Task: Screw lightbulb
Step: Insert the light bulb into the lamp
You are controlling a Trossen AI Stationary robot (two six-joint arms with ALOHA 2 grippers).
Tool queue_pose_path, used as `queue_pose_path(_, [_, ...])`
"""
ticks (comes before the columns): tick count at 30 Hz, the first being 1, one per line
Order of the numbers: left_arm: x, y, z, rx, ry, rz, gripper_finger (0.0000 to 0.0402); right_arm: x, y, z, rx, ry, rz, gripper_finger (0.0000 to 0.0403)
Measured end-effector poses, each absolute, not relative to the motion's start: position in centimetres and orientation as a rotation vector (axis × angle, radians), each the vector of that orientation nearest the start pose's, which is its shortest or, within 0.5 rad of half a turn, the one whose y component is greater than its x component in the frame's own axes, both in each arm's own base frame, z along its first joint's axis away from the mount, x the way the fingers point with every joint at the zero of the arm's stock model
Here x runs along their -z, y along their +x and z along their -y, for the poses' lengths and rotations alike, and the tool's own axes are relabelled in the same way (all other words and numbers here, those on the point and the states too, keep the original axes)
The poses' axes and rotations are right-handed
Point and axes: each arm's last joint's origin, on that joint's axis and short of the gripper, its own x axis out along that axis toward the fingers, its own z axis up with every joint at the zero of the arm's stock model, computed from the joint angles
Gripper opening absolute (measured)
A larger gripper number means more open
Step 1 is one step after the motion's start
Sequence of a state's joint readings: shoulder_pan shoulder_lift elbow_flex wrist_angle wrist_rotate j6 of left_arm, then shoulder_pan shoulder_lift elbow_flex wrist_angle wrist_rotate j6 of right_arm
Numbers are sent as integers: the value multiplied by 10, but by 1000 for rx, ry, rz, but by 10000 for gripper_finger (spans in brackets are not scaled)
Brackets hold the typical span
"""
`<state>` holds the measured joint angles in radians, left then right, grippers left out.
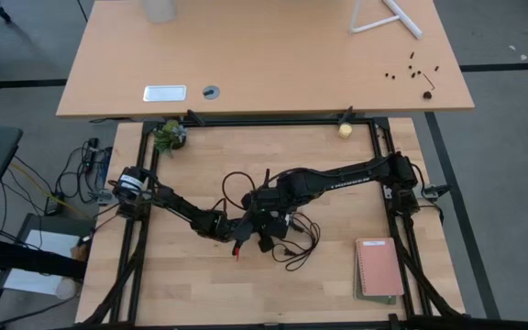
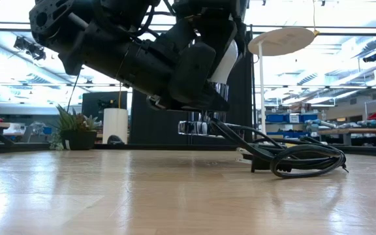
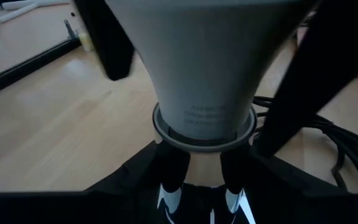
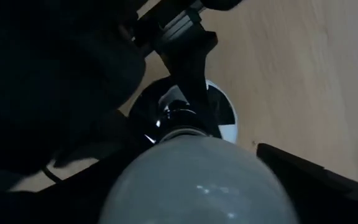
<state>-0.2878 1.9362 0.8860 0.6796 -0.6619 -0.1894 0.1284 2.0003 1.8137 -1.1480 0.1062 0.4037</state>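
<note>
The lightbulb [image 4: 197, 180] fills the lower middle of the frame, its frosted white head rounded toward the camera and its narrow end meeting a shiny round socket [image 4: 219, 118] just above it. A dark arm (the other one, its bracket reaching down onto the socket) covers the upper left. Pale wooden counter [image 4: 309, 68] fills the right side.
</note>
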Motion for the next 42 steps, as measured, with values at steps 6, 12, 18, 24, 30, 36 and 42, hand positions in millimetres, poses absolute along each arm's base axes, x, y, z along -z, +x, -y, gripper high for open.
queue_pose_path(6, [-135, 362, 89, -393, -10, -298, 195, -267, 402, -48, -19, -71, -1327, 362])
queue_pose_path(12, [-134, 362, 89, -385, 14, -309, 195, -267, 400, -54, -276, -402, -1323, 369])
queue_pose_path(18, [-134, 362, 89, -372, 12, -311, 195, -267, 400, -60, -538, -736, -1260, 355])
queue_pose_path(24, [-134, 362, 89, -371, 16, -319, 195, -267, 401, -63, -565, -806, -1228, 305])
queue_pose_path(30, [-134, 362, 89, -371, 16, -319, 195, -267, 401, -63, -483, -703, -1254, 250])
queue_pose_path(36, [-134, 362, 89, -369, 15, -320, 195, -267, 401, -63, -286, -456, -1292, 250])
queue_pose_path(42, [-134, 362, 90, -369, 11, -318, 195, -267, 402, -59, 61, -13, -1304, 277])
